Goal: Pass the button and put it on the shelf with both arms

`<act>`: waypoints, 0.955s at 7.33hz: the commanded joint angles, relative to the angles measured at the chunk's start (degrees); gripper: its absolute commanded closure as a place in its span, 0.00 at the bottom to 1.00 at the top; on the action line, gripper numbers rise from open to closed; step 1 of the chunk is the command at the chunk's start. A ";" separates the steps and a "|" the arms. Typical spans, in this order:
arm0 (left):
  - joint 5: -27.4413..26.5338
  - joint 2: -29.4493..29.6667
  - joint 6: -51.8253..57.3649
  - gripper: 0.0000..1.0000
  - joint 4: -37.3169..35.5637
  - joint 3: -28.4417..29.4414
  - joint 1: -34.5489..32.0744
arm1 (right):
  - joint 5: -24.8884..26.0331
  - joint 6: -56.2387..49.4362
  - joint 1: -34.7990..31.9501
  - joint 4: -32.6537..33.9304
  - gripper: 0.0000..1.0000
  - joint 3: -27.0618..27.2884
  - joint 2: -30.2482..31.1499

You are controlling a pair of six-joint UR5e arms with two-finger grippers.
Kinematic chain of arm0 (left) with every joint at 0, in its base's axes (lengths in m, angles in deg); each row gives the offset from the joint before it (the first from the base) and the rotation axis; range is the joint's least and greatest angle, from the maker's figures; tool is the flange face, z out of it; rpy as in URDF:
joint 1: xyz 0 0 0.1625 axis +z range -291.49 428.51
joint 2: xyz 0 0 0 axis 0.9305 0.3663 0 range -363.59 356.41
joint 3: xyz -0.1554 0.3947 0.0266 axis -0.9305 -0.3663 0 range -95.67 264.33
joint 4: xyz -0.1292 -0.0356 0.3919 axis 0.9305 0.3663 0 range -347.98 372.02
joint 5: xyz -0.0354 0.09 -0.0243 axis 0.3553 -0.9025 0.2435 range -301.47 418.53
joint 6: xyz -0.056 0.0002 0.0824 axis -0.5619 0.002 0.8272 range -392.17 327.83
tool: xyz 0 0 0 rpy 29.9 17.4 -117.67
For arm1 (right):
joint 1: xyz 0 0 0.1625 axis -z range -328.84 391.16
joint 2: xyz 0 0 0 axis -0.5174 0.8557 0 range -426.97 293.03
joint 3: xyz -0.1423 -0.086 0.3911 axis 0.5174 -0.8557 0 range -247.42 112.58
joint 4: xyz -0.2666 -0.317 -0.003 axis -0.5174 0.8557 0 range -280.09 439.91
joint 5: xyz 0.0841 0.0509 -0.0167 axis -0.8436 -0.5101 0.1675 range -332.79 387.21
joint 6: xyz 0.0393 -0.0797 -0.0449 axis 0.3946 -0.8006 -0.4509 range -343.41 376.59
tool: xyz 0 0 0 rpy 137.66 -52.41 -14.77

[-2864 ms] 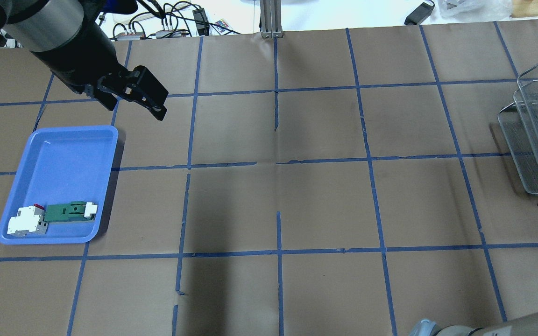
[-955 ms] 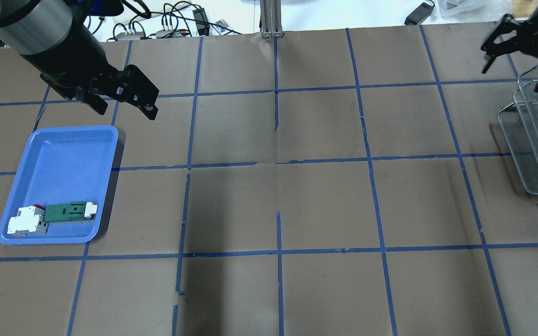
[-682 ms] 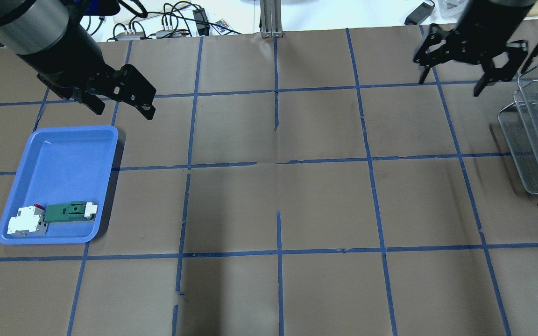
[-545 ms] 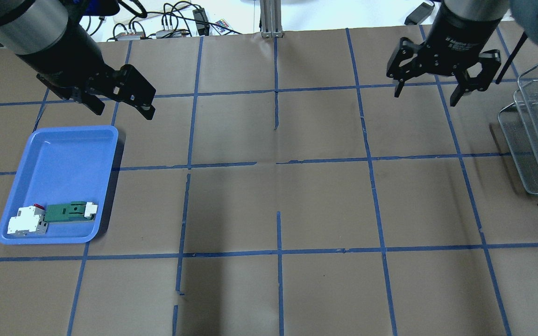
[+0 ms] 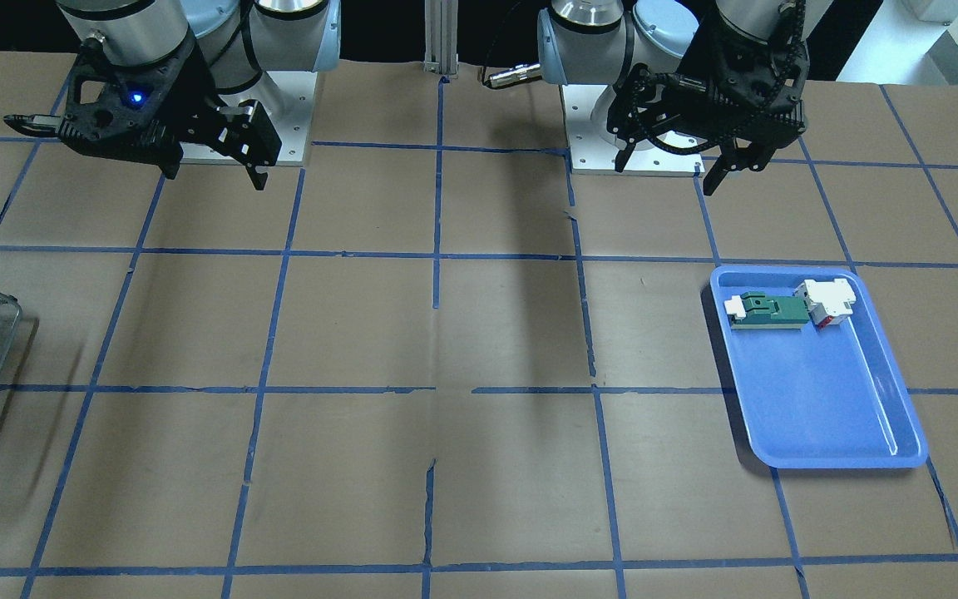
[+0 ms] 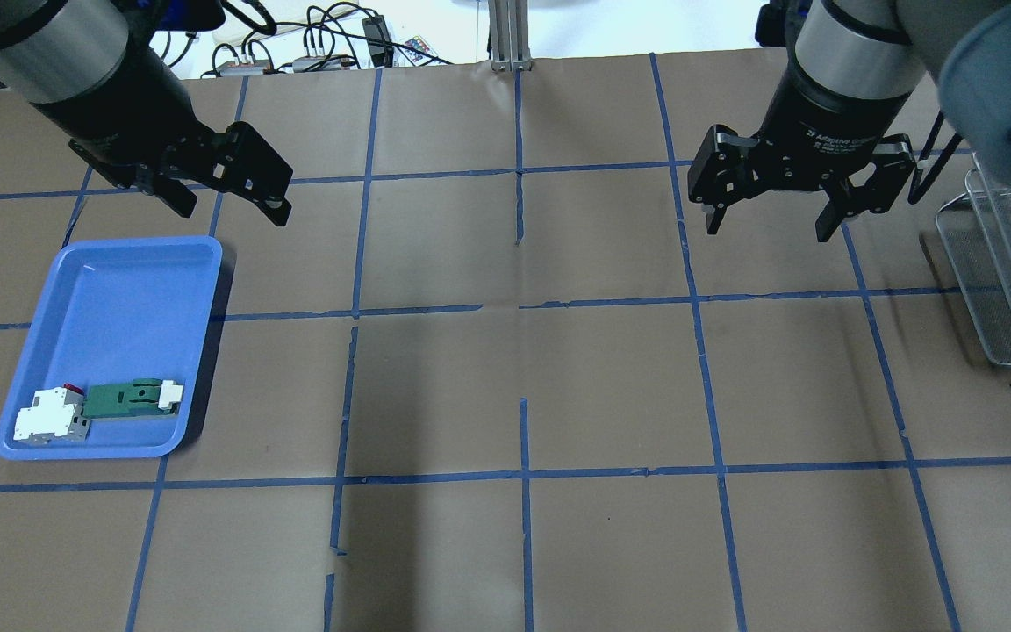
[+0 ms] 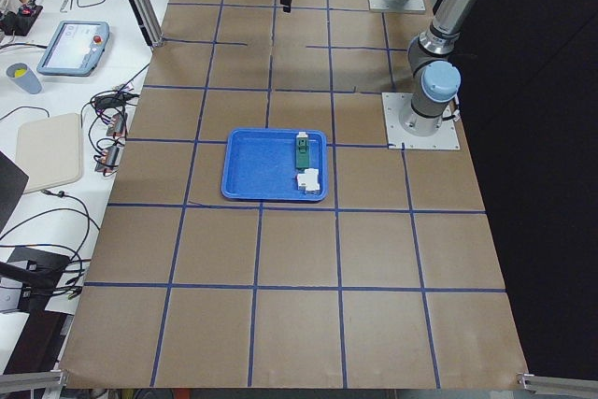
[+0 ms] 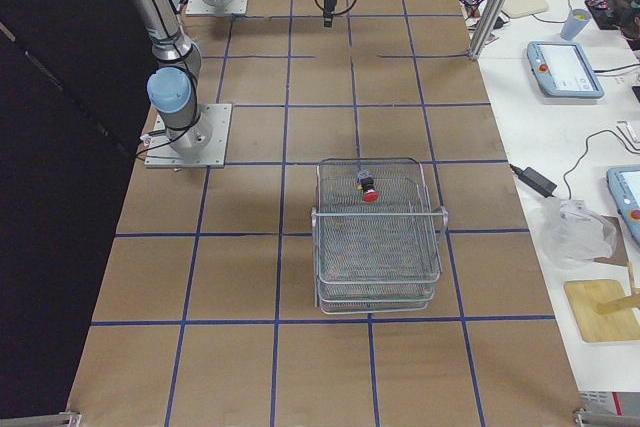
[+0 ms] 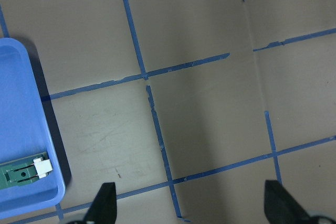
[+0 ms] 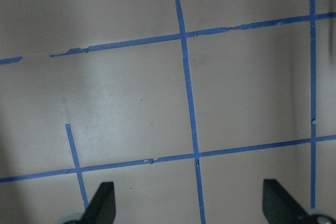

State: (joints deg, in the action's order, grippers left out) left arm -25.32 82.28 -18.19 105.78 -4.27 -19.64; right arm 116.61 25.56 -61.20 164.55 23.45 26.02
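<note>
The button point(image 8: 368, 190), red cap and black body, lies on the top tier of the wire shelf point(image 8: 378, 247), near that tier's far end. The shelf also shows at the right edge of the overhead view point(image 6: 1010, 290). My left gripper point(image 6: 229, 206) is open and empty, in the air just beyond the blue tray's far corner. My right gripper point(image 6: 769, 228) is open and empty, hanging above the table a little to the left of the shelf. Both wrist views show only bare table between the fingertips point(image 9: 105, 205) point(image 10: 102, 203).
A blue tray point(image 6: 119, 290) at the left holds a green-and-white flat part point(image 6: 132, 397) and a white block with red point(image 6: 49, 412) at its near end. Brown paper with blue tape lines covers the table. Cables and boxes lie past the far edge.
My right arm came into view by the shelf and swung left and nearer, gripper opening wider. My left gripper drifted slightly left and stayed open.
</note>
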 commanded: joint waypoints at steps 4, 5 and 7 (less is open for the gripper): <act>0.00 0.00 -0.01 0.00 0.02 0.00 0.00 | -0.63 -2.72 0.33 -0.18 0.00 2.91 1.75; 0.00 0.00 -0.01 0.00 0.02 0.00 0.00 | 0.16 -5.34 0.69 -0.62 0.00 2.91 2.01; -0.09 0.00 0.08 0.00 0.02 0.00 0.00 | 0.34 -6.41 1.66 -2.37 0.00 2.91 2.10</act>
State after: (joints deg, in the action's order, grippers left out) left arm -25.34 82.27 -18.18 105.79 -4.27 -19.64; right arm 116.79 20.14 -60.19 162.97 26.34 28.02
